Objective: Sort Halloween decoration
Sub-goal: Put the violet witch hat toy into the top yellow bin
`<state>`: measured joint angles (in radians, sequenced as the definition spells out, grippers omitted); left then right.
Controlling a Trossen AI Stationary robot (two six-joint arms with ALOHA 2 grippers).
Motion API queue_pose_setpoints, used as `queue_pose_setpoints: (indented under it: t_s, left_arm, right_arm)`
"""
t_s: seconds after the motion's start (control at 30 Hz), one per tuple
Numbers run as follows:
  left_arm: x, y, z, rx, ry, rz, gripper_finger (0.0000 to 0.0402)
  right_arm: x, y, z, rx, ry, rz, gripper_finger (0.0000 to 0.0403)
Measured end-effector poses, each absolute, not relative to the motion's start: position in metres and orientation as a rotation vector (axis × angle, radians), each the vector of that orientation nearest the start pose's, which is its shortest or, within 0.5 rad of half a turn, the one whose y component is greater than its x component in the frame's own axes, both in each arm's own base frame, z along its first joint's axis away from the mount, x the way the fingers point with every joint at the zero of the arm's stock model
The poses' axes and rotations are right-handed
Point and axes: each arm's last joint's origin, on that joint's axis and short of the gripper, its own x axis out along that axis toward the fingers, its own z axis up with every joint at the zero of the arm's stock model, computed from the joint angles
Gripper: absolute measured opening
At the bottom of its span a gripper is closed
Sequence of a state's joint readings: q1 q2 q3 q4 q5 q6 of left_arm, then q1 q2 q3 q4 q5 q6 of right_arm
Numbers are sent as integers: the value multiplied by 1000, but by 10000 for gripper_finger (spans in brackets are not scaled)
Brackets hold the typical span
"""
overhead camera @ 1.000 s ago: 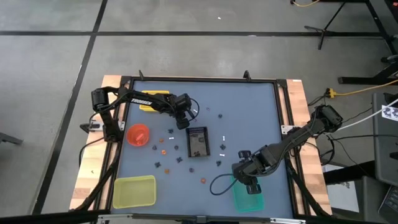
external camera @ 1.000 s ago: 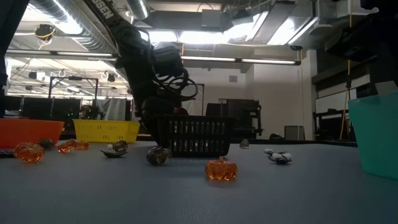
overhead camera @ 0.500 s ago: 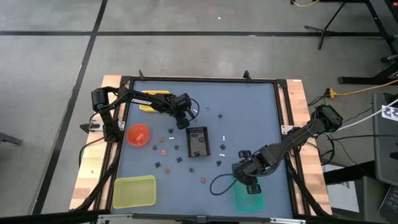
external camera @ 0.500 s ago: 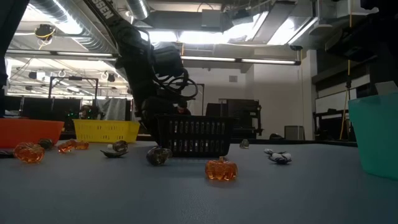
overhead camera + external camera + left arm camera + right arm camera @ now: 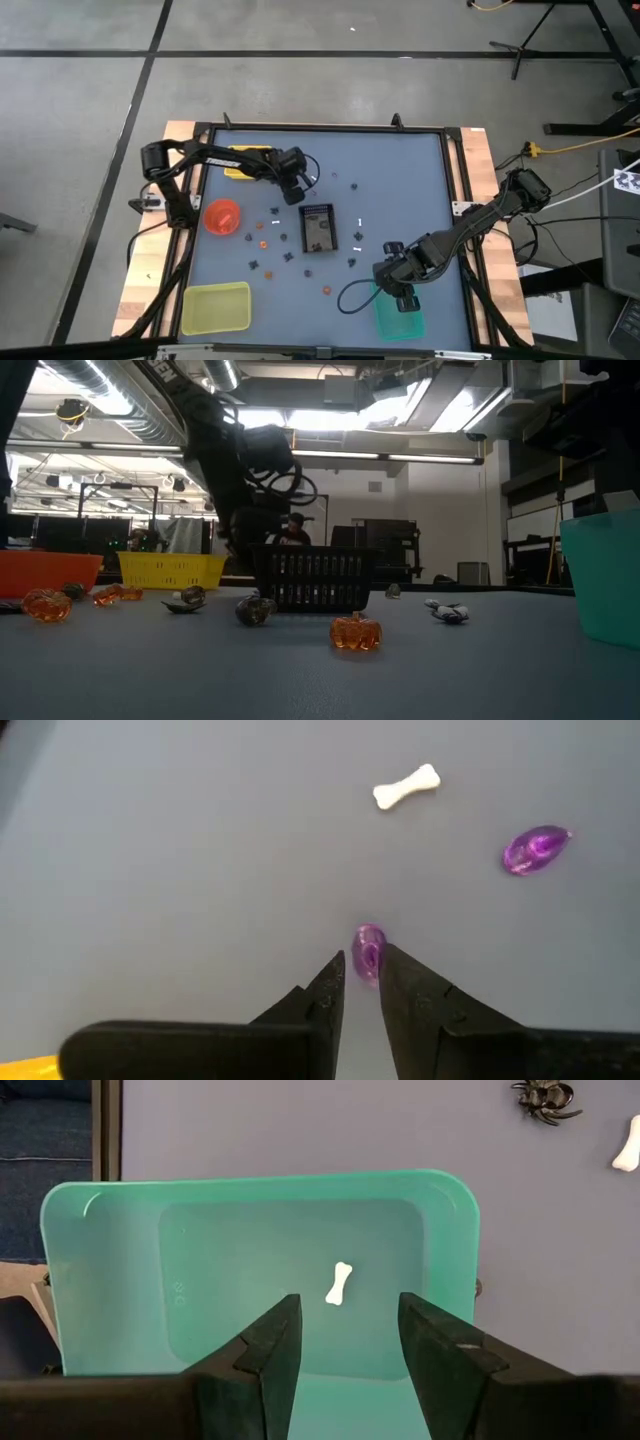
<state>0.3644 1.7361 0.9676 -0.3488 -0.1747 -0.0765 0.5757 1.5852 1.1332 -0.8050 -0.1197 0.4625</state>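
Tiny Halloween trinkets lie scattered on the blue-grey table: an orange pumpkin (image 5: pixel 355 632), a white bone (image 5: pixel 406 788), a purple piece (image 5: pixel 535 850), a black spider (image 5: pixel 545 1095). My left gripper (image 5: pixel 293 190) is beyond the black basket (image 5: pixel 318 227), nearly shut above a small purple trinket (image 5: pixel 368 950). My right gripper (image 5: pixel 342 1342) hangs open over the teal tray (image 5: pixel 120 1270) near the table's near edge. One white bone (image 5: pixel 339 1283) lies on that tray's floor. My left gripper holds nothing between its two fingertips (image 5: pixel 332 975), slanting down from above. The purple trinket lies on the table.
An orange container (image 5: pixel 222 216) and a yellow basket (image 5: pixel 245 160) stand on the table's left side, and a yellow-green tray (image 5: pixel 215 307) sits at its near left corner. More trinkets lie between the black basket and the near edge. Wooden rails (image 5: pixel 488 200) border the table.
My left arm has risen slightly and drawn a little toward the table's far edge, as seen in the low and high views. The right arm has kept still.
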Motion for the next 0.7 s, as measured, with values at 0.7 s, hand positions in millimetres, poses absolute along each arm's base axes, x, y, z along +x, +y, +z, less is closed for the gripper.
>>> queue_pose_setpoints:
  t_s: [0.7]
  left_arm:
    - [299,123,153,-199,1092,505,103]
  right_arm:
    - [250,166,223,98,1347,297,166]
